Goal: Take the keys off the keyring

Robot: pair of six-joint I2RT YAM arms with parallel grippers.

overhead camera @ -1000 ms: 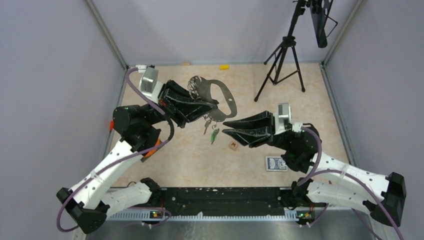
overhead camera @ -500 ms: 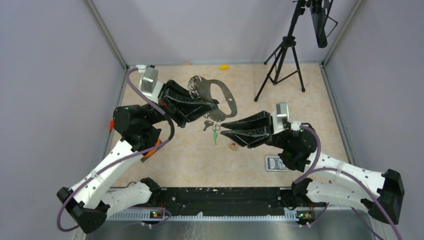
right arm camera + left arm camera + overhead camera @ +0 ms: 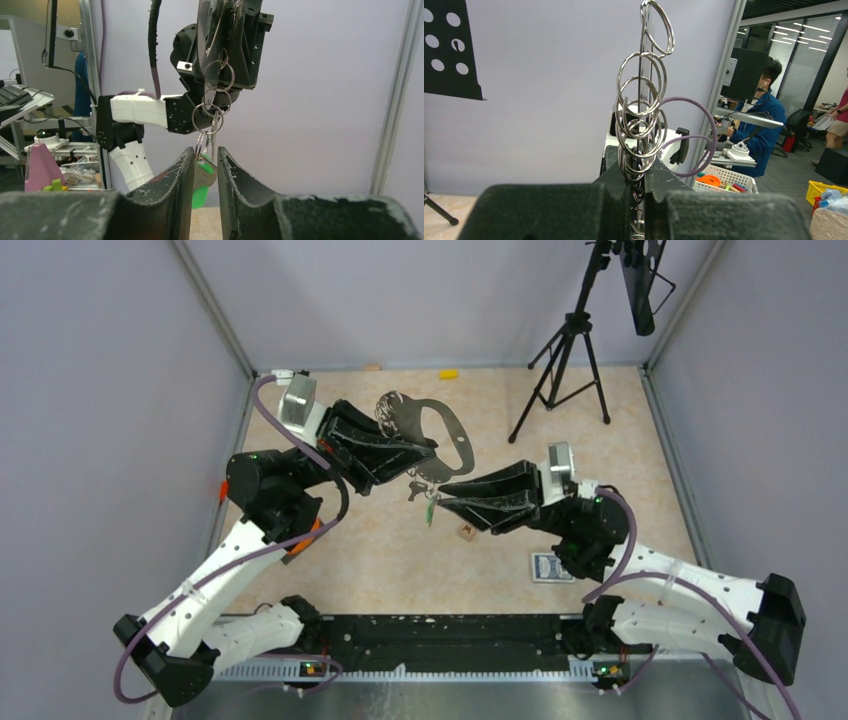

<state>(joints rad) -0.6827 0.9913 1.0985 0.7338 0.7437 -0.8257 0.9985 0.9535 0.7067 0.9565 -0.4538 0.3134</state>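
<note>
My left gripper (image 3: 425,455) is shut on the flat grey keyring (image 3: 442,426) and holds it up above the table. A chain of small split rings (image 3: 642,100) runs along it and down between the left fingers (image 3: 624,175). The keys (image 3: 428,502) hang below the ring; one has a green head (image 3: 200,194), another is silvery (image 3: 206,172). My right gripper (image 3: 441,495) is level with them, its jaws nearly together with the silvery key tilted between the pads (image 3: 186,170). The green key hangs just behind it.
A small brown cube (image 3: 466,532) lies on the table under the right gripper, and a blue card deck (image 3: 552,567) lies nearer the right arm. A black tripod (image 3: 565,360) stands at the back right. A small yellow thing (image 3: 449,373) lies at the back wall.
My right gripper has moved only slightly left at the hanging keys and its jaws have hardly narrowed around them. The keys have swung slightly. The left arm and the keyring have stayed still.
</note>
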